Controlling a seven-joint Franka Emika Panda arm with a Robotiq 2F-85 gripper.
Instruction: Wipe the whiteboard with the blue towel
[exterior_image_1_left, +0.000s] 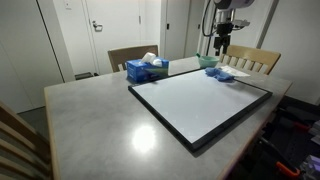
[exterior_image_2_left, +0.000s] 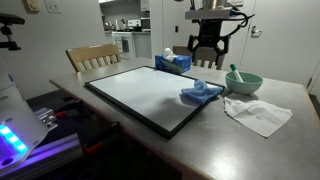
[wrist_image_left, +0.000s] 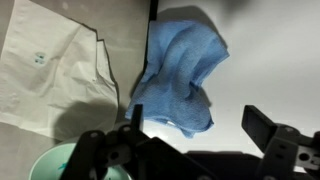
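Observation:
The blue towel (exterior_image_1_left: 221, 74) (exterior_image_2_left: 200, 93) lies crumpled on the edge of the whiteboard (exterior_image_1_left: 195, 103) (exterior_image_2_left: 145, 93), a white board with a black frame lying flat on the table. My gripper (exterior_image_1_left: 222, 43) (exterior_image_2_left: 205, 50) hangs in the air above the towel, open and empty. In the wrist view the towel (wrist_image_left: 180, 70) lies below and between the spread fingers of the gripper (wrist_image_left: 200, 130), partly on the whiteboard (wrist_image_left: 275, 60), partly over its frame.
A green bowl (exterior_image_2_left: 243, 82) (wrist_image_left: 50, 165) and a white cloth (exterior_image_2_left: 258, 113) (wrist_image_left: 50, 70) lie beside the towel off the board. A blue tissue box (exterior_image_1_left: 147, 69) (exterior_image_2_left: 173, 63) stands at the board's far side. Wooden chairs (exterior_image_1_left: 250, 60) surround the grey table (exterior_image_1_left: 90, 120).

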